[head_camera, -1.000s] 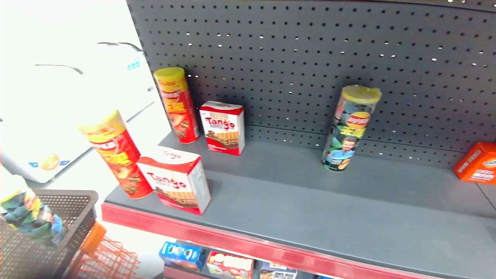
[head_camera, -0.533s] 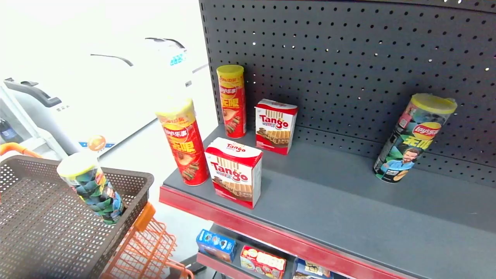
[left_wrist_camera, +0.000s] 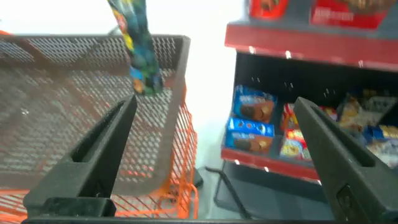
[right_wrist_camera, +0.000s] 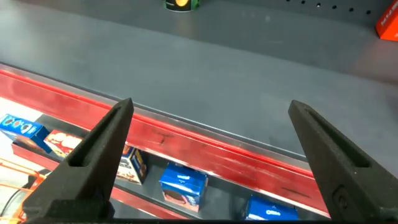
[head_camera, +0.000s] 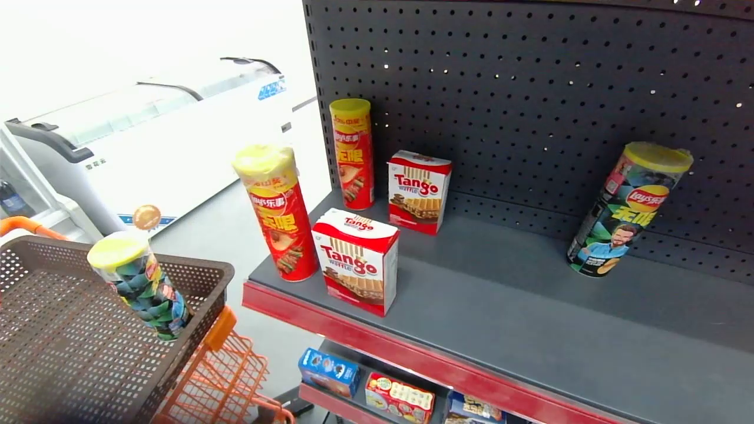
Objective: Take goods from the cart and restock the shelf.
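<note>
A chip can with a yellow lid (head_camera: 141, 285) stands upright in the brown basket (head_camera: 194, 271) on the orange cart (head_camera: 230, 377); the same can (left_wrist_camera: 140, 53) appears in the left wrist view. On the grey shelf (head_camera: 530, 318) stand two red chip cans (head_camera: 277, 212) (head_camera: 352, 153), two red-and-white wafer boxes (head_camera: 356, 262) (head_camera: 419, 191) and a green chip can (head_camera: 630, 209) by the pegboard. My left gripper (left_wrist_camera: 214, 118) is open, low beside the cart. My right gripper (right_wrist_camera: 211, 121) is open before the shelf's red front edge (right_wrist_camera: 186, 134).
A white chest freezer (head_camera: 147, 141) stands on the left behind the cart. A lower shelf holds several small boxes (head_camera: 330, 371). An orange box (right_wrist_camera: 388, 22) sits at the shelf's far right. The shelf's middle and right front are bare.
The head camera swung left between one second and half a second ago, bringing the cart basket and its can into fuller view. Since then nothing on the shelf has moved.
</note>
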`<state>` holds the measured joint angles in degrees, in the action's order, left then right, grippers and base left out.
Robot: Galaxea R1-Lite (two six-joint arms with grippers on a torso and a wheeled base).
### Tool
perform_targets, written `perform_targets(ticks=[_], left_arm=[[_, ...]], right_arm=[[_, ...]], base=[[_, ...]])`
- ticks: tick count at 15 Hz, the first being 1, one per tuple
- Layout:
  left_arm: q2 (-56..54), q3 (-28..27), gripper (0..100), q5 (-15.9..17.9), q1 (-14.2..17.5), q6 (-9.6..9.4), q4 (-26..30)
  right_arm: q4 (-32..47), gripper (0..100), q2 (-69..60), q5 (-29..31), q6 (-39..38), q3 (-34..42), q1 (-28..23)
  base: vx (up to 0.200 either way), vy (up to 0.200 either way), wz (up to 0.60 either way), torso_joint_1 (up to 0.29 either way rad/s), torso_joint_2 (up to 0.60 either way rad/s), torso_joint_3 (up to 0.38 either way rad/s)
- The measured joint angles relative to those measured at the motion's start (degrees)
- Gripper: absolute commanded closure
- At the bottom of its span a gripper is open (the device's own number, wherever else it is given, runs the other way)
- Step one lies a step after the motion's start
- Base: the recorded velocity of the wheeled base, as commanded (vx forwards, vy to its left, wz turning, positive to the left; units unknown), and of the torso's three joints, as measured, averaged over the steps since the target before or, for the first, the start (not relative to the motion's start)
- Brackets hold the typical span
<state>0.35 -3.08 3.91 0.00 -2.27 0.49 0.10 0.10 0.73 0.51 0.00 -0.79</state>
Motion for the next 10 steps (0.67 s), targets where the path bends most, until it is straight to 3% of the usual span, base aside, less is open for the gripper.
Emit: perform_targets(ticks=[2,5,6,10], left_arm=[[3.7,-6.7,0,-2.4,0.1,-0.93,2.2],[14.3,-15.6,0,-8.9,-0.1,-1.72,3.8],[18.3,-17.4,0,-9.2,0.7,-1.69,4.0],[32.7,-19.1,0,-3.3,9.3,-2.18,3.6]], right_arm=[[0.0,0,0.0,0.0,0.0,0.0,0.0],[0.0,0,0.0,0.0,0.0,0.0,0.0],[0.0,0,0.0,0.0,0.0,0.0,0.0],[0.0,0,0.0,0.0,0.0,0.0,0.0]], base=[[0.000,0.000,0.00,0.000,0.00,0.000],[0.000,0.000,0.00,0.000,0.00,0.000],[0.000,0.000,0.00,0.000,0.00,0.000],[0.000,0.000,0.00,0.000,0.00,0.000]])
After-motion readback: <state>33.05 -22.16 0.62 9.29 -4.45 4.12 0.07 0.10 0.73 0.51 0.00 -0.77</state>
